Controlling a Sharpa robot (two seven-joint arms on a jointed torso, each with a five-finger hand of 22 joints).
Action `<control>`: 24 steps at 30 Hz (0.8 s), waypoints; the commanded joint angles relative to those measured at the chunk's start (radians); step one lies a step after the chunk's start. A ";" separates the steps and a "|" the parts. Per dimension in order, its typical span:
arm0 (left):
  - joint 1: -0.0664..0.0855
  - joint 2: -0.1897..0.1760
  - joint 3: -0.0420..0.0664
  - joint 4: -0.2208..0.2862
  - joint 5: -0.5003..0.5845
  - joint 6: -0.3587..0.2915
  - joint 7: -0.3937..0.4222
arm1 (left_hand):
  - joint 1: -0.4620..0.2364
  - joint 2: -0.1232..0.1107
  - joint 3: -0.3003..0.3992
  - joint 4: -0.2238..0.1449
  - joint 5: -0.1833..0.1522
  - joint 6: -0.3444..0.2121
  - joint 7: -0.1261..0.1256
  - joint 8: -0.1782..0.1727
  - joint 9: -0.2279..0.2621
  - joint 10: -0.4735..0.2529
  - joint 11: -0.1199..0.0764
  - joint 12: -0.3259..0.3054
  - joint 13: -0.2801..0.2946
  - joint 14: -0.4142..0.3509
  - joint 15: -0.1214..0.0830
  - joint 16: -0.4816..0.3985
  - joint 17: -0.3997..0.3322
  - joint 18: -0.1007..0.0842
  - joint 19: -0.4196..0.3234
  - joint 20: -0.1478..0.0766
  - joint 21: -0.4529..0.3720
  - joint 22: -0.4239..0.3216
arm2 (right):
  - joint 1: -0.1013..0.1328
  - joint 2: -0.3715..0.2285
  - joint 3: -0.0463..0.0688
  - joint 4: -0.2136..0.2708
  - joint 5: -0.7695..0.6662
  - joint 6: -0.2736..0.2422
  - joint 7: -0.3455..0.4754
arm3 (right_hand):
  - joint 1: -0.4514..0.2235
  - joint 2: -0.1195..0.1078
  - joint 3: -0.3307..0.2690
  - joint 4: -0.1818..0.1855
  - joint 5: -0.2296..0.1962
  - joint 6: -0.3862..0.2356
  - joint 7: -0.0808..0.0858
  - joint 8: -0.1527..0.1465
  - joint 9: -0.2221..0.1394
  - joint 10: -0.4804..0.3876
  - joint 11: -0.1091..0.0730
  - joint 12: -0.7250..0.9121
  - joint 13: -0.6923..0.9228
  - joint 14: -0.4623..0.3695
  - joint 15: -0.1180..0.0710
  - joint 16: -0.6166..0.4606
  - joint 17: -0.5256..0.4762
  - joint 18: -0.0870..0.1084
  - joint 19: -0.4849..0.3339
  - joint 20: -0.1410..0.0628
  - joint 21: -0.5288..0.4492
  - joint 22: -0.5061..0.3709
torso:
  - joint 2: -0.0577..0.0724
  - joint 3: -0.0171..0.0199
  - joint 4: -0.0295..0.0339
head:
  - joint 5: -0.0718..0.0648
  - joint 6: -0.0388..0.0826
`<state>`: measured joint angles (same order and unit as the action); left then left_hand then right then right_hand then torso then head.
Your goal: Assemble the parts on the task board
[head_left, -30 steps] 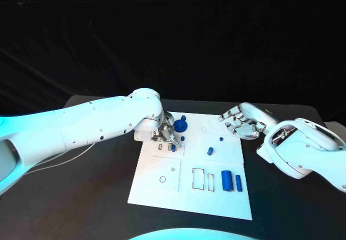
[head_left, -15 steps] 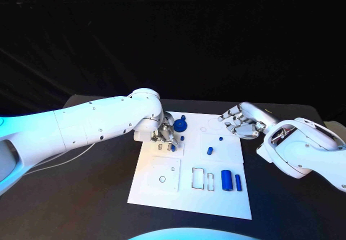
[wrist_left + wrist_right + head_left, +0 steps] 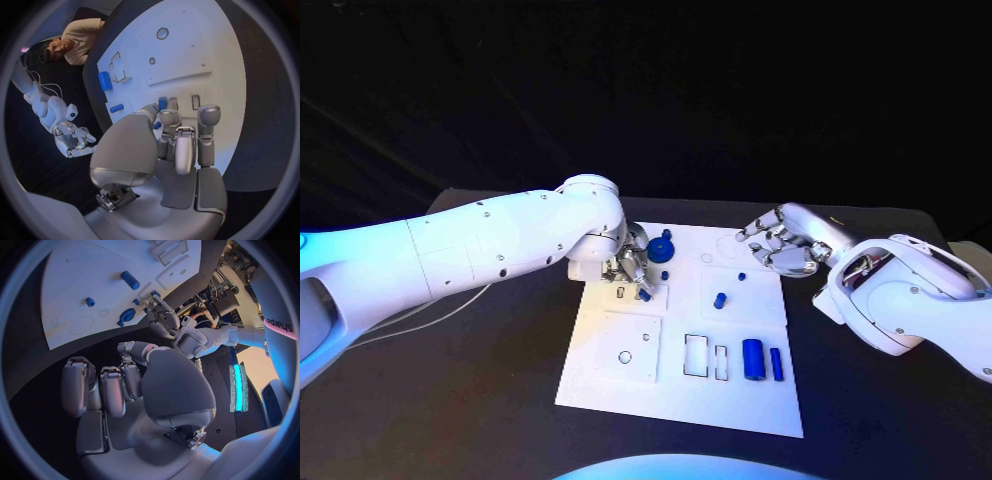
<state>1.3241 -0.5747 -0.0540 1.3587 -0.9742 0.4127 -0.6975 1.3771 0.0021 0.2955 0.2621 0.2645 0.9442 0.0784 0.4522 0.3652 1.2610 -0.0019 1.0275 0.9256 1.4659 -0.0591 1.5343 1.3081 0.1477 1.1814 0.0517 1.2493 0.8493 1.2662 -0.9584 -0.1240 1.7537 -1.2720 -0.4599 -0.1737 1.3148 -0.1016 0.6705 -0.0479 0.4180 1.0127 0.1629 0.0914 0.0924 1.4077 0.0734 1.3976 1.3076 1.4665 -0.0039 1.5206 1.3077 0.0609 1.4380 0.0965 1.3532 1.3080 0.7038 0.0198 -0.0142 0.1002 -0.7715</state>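
On the task board (image 3: 733, 400), the left robot hand (image 3: 629, 270) pinches a small blue part (image 3: 645, 294), right robot hand (image 3: 783, 247) curled empty beside it, while two cylinders (image 3: 762, 362) remain loose.

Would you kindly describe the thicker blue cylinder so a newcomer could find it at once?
Start at the white task board. Near its front right corner two blue rods lie side by side. The thick cylinder is the left one, much fatter than the thin rod beside it.

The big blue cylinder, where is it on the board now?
In the head view the big blue cylinder lies near the white board's near right corner, just left of a thinner blue rod and right of two rectangular slots, away from both hands.
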 commanded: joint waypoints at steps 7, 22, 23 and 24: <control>-0.001 -0.014 0.002 0.006 0.090 -0.039 -0.058 | -0.048 -0.062 0.290 -0.097 0.001 -0.026 -0.007 0.089 0.144 0.018 -0.003 -0.007 -0.004 0.089 -0.005 0.005 0.207 -0.012 -0.001 -0.009 0.009 0.005 | 0.000 0.001 0.000 -0.001 -0.011 0.003 0.005 | -0.014 0.001 0.001 -0.006 0.005 0.005 0.000 -0.005 -0.001 -0.004 -0.002 -0.004 0.050 0.079 -0.002 -0.003 0.162 -0.002 -0.005 0.001 -0.008 0.123 | -0.001 0.0009 -0.0001 | 0.003 -0.001; -0.003 -0.092 0.007 0.080 0.071 -0.197 -0.040 | -0.102 -0.113 0.424 -0.144 0.000 -0.026 -0.017 0.129 0.217 0.045 -0.013 0.013 0.017 0.093 -0.013 0.013 0.221 -0.015 0.009 -0.014 0.022 0.023 | 0.000 -0.003 0.000 -0.005 -0.008 0.000 0.007 | -0.015 0.001 0.001 -0.006 0.005 0.006 0.000 -0.005 -0.001 -0.004 -0.002 -0.004 0.050 0.079 -0.002 -0.003 0.162 -0.002 -0.006 0.001 -0.009 0.122 | -0.004 0.0014 0.0049 | 0.004 0.000; -0.005 -0.098 0.008 0.087 0.064 -0.210 -0.038 | -0.105 -0.116 0.431 -0.145 0.000 -0.026 -0.018 0.131 0.219 0.047 -0.014 0.013 0.018 0.093 -0.014 0.014 0.221 -0.015 0.010 -0.014 0.023 0.025 | 0.000 -0.004 0.000 -0.005 -0.008 0.000 0.008 | -0.015 0.001 0.001 -0.006 0.005 0.006 0.000 -0.005 -0.001 -0.004 -0.002 -0.004 0.050 0.079 -0.002 -0.003 0.162 -0.002 -0.006 0.001 -0.009 0.122 | -0.004 0.0016 0.0052 | 0.003 0.000; -0.008 -0.103 0.008 0.095 0.053 -0.225 -0.036 | -0.108 -0.118 0.437 -0.147 0.000 -0.026 -0.018 0.132 0.222 0.048 -0.014 0.013 0.018 0.094 -0.014 0.014 0.222 -0.015 0.011 -0.015 0.024 0.026 | 0.000 -0.004 0.000 -0.005 -0.008 -0.001 0.009 | -0.015 0.001 0.001 -0.006 0.005 0.006 0.000 -0.005 -0.001 -0.004 -0.002 -0.004 0.050 0.079 -0.002 -0.003 0.162 -0.002 -0.006 0.001 -0.009 0.122 | -0.004 0.0017 0.0058 | 0.002 -0.001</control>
<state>1.3193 -0.6754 -0.0467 1.4442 -0.8983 0.2669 -0.6980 1.2744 -0.1148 0.5461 0.2966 0.2650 0.9146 0.0686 0.5669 0.4989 1.3040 -0.0158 1.0380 0.9432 1.4657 -0.0663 1.5452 1.3078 0.1477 1.1921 0.0410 1.2691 0.8747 1.2661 -0.9619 -0.1240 1.7490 -1.2718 -0.4600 -0.1730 1.3056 -0.1002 0.6705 -0.0479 0.4180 1.0126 0.1628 0.0914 0.0924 1.4077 0.0734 1.3976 1.3075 1.4665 -0.0039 1.5206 1.3075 0.0608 1.4380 0.0965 1.3492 1.3077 0.7003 0.0212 -0.0101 0.1041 -0.7704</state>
